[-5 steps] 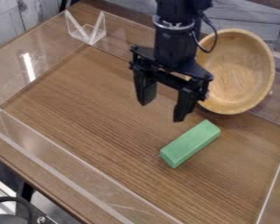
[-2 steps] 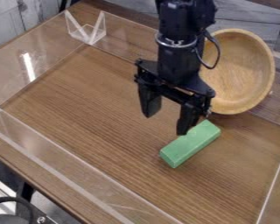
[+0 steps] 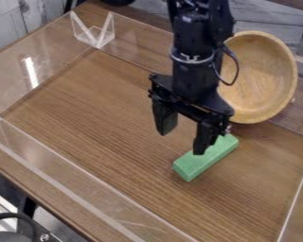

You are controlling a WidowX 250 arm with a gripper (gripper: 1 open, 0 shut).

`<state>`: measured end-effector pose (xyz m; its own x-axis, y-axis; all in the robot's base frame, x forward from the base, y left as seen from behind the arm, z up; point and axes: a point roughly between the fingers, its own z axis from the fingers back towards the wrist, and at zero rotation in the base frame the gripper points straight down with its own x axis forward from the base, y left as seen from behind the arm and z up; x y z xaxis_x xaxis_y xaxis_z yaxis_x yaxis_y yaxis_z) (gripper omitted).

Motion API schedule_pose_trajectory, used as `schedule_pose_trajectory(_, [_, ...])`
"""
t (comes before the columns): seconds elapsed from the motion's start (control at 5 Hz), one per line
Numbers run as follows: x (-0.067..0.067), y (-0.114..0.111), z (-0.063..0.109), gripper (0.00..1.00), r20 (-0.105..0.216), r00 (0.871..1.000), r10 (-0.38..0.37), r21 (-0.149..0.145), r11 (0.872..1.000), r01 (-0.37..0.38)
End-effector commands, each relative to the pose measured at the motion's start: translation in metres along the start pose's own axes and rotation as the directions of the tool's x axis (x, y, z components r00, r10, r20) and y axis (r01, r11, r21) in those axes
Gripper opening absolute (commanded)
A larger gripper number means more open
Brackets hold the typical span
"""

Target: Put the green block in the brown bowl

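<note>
Closer now to the green block (image 3: 204,159), the gripper (image 3: 188,123) spreads its fingers wide, holding nothing. From where I stand, the block lies on the table (image 3: 91,123) just below and right of it, long axis slanting up toward the brown bowl (image 3: 259,76).

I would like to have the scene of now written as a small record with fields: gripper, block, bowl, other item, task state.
Gripper: open, above and beside the block, nothing held
Block: green block, lying on the table, its upper part partly hidden by the gripper
Bowl: brown bowl, behind the block, partly hidden by the arm
Other item: clear container at the far left
Task state: block not yet in the bowl
</note>
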<state>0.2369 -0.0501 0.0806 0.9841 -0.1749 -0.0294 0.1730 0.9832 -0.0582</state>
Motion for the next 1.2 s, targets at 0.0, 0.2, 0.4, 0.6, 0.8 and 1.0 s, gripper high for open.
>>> schedule_pose_trajectory(0.0, [0.003, -0.005, 0.0, 1.0, 0.024, 0.999, -0.036, -0.004, 0.999, 0.036])
schedule_pose_trajectory(0.2, [0.003, -0.007, -0.006, 1.0, 0.033, 0.998, -0.049, -0.011, 0.999, 0.05])
schedule_pose_trajectory(0.4, [0.003, -0.009, -0.011, 1.0, 0.04, 0.998, -0.056, -0.018, 0.998, 0.057])
schedule_pose_trajectory(0.6, [0.005, -0.009, -0.015, 1.0, 0.054, 0.996, -0.067, -0.028, 0.997, 0.068])
schedule_pose_trajectory(0.8, [0.007, -0.009, -0.018, 1.0, 0.063, 0.995, -0.074, -0.04, 0.996, 0.077])
schedule_pose_trajectory(1.0, [0.008, -0.008, -0.02, 1.0, 0.072, 0.994, -0.079, -0.049, 0.995, 0.083])
